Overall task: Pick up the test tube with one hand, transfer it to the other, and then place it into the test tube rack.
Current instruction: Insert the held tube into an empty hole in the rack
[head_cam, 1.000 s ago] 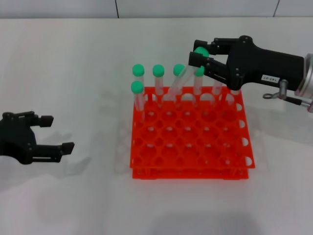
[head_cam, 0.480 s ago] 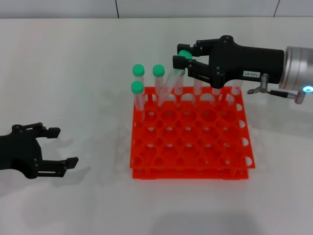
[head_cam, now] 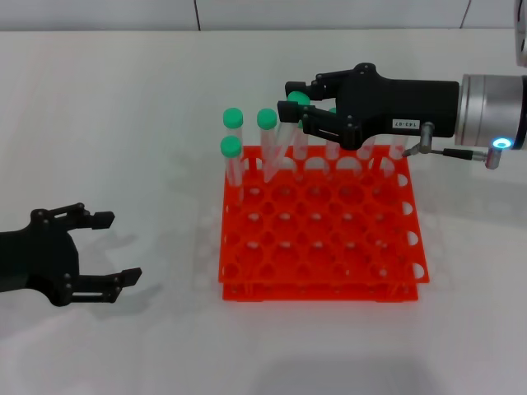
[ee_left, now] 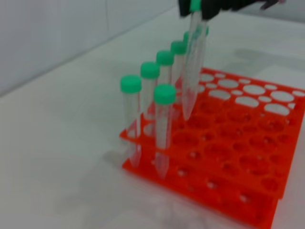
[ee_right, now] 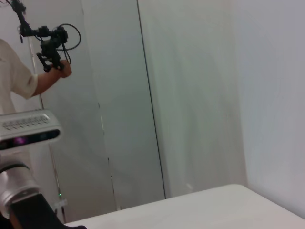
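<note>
Step in hand: final placing, by my reading; the right pincer (head_cam: 295,103), the labelled one, carries the test tube (head_cam: 278,140) over the back row of the test tube rack (head_cam: 321,239), upper centre of the head view
Right pincer state: clamped on the test tube's green cap, black fingers either side
Test tube position: tilted, cap toward the pincer, tapered tip low and toward the left of the frame, at or just above the rack's top tier; the left wrist view shows the tip (ee_left: 187,112) close to the holes, but whether it has entered one I cannot tell
Left pincer: (head_cam: 115,247) lower left of the head view, fingers apart, holding nothing, well apart from the rack, above the table (head_cam: 123,107)
Next move calls for: righting the tube to vertical, lining the tip with a free hole, lowering through both tiers, then parting the fingers; the neighbouring tubes (head_cam: 234,152) stand near, so sideways drift risks a knock
Test tube, material and shape: slim clear plastic, smooth wall, conical tip, round green cap
Rack, material and shape: bright orange-red plastic, square, two tiers, grid of round holes, glossy
Other tubes: alike, upright along the back row and left edge
Table: pale, matt, plain
</note>
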Motion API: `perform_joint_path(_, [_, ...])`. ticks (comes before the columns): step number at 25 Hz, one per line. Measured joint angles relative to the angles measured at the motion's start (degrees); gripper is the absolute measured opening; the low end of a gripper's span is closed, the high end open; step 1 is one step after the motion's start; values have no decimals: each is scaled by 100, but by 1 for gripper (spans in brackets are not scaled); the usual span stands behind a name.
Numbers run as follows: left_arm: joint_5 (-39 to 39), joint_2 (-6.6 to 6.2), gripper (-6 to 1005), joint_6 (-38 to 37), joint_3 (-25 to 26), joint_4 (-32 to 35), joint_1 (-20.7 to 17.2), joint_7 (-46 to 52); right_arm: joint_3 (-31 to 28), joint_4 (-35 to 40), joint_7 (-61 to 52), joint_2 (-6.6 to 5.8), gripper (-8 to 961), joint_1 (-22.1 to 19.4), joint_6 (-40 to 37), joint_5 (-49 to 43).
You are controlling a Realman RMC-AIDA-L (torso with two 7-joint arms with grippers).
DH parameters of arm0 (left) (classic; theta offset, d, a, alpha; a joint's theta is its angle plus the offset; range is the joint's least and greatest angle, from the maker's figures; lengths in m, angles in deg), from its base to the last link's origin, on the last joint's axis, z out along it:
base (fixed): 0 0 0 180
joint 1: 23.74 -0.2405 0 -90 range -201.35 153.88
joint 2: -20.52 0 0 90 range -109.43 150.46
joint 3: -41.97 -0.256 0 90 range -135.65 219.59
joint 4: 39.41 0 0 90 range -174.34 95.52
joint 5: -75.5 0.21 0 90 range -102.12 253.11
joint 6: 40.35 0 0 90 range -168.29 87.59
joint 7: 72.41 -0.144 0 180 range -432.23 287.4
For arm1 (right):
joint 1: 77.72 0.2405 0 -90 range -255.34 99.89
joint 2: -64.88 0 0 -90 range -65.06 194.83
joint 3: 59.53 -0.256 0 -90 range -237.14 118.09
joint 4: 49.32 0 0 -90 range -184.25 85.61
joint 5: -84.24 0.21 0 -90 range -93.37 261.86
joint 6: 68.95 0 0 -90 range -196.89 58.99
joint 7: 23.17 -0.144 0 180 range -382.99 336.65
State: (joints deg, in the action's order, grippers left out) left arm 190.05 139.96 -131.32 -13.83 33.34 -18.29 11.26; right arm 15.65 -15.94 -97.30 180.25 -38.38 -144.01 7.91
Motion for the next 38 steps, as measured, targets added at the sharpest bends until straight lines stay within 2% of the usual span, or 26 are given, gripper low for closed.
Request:
perform_joint_path(5, [-304, -1, 893, 1, 91, -185, -77, -449, 32, 3, -13, 2, 257, -1, 204, -5])
perform_joint_path(38, [-116, -22, 893, 291, 146, -411, 150, -408, 514, 119, -262, -4, 257, 279, 699, -252])
